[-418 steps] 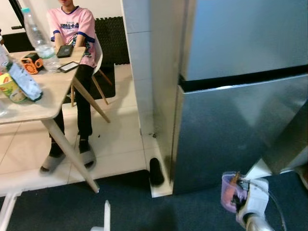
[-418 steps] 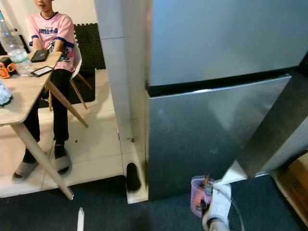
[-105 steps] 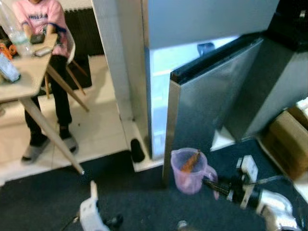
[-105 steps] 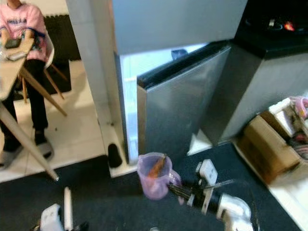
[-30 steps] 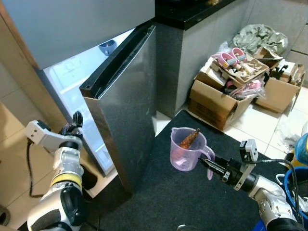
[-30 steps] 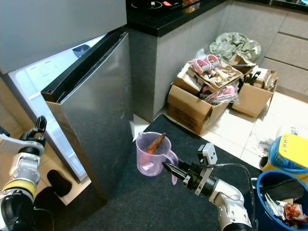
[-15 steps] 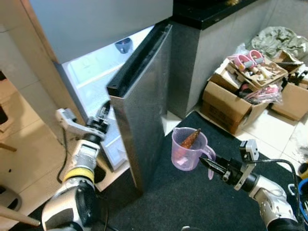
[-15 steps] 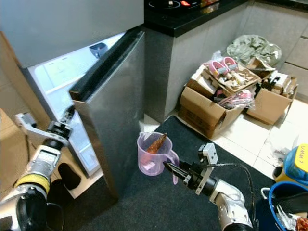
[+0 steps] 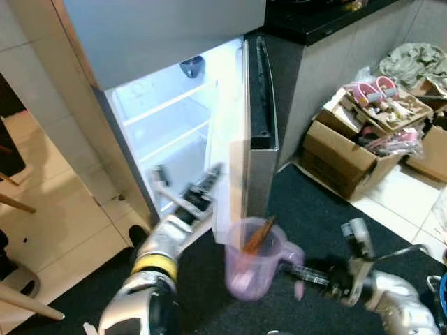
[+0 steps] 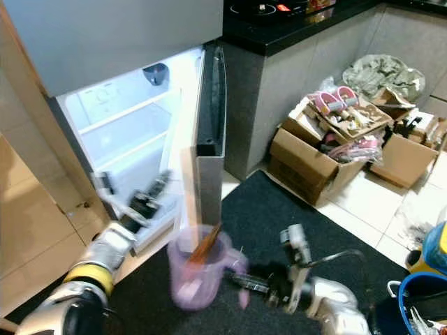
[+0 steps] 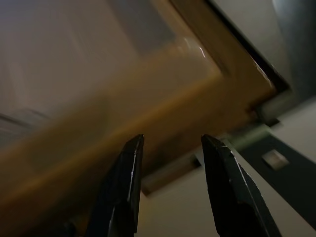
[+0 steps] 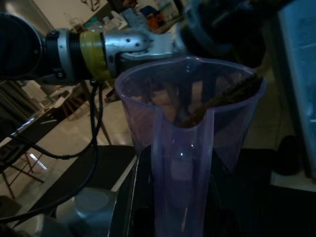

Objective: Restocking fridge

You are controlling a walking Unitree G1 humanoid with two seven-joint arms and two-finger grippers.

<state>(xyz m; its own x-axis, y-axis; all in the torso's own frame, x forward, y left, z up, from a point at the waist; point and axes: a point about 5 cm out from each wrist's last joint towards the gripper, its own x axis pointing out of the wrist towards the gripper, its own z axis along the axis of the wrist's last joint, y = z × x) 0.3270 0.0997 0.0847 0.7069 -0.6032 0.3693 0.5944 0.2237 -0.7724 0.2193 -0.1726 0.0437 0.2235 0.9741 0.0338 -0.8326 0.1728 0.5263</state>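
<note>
The fridge's lower door [image 9: 260, 132] stands open, seen edge-on, and the lit white shelves [image 9: 167, 118] are exposed. My left gripper [image 9: 211, 173] reaches in beside the door's inner side, its fingers [image 11: 129, 163] open with nothing between them. My right gripper [image 9: 299, 273] is shut on the handle of a clear purple jug [image 9: 251, 264], held low in front of the door. An orange-brown carrot-like piece [image 10: 204, 248] leans inside the jug [image 12: 190, 128]. The head views are blurred around both arms.
A dark blue bowl-like thing [image 9: 190, 66] sits high in the fridge. Cardboard boxes [image 9: 346, 150] full of clutter stand right of the door, under a black counter [image 9: 314, 17]. A dark mat [image 9: 318, 216] covers the floor, and a blue bin [image 10: 412, 303] is at far right.
The fridge door has swung wider and now stands edge-on. My left arm has moved right, to the door's inner side. The jug has shifted left and higher. The camera has turned too.
</note>
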